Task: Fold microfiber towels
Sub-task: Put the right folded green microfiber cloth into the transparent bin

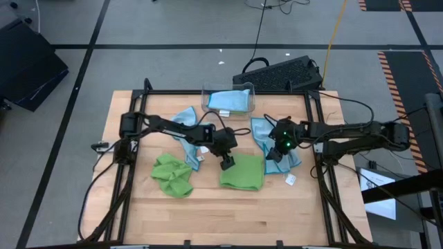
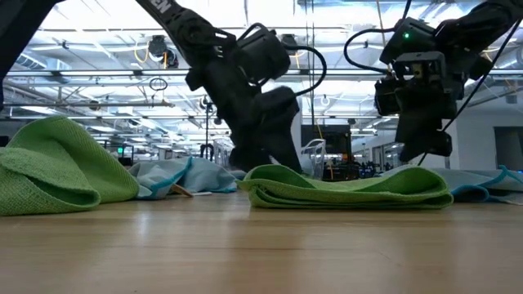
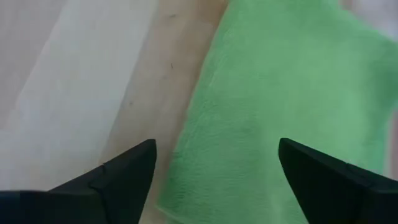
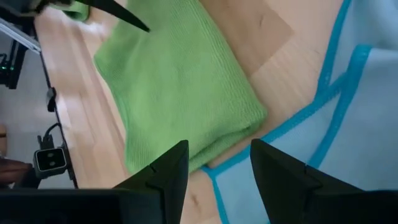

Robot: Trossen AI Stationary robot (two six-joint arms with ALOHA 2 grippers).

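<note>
A lime green towel (image 1: pixel 242 173) (image 2: pixel 351 188) lies folded flat at the middle of the table. My left gripper (image 1: pixel 226 163) (image 3: pixel 216 146) is open, low over the towel's left edge, with one finger over wood and the other over green cloth. My right gripper (image 1: pixel 275 153) (image 4: pixel 219 146) hangs open above the towel's right corner and a spread light blue towel (image 1: pixel 280 142), with nothing between its fingers. A crumpled green towel (image 1: pixel 173 175) lies at the left, and another blue towel (image 1: pixel 188 131) lies behind it. My left gripper comes slanting down at the folded green towel's left edge (image 3: pixel 186 162). I cannot tell whether its fingers touch the cloth.
A clear plastic bin (image 1: pixel 228 91) holding a blue towel stands at the table's far edge. A small white tag (image 1: pixel 291 180) lies right of the folded towel. Bare wood (image 1: pixel 221 214) runs along the near edge. A black case (image 1: pixel 280 72) lies beyond the table.
</note>
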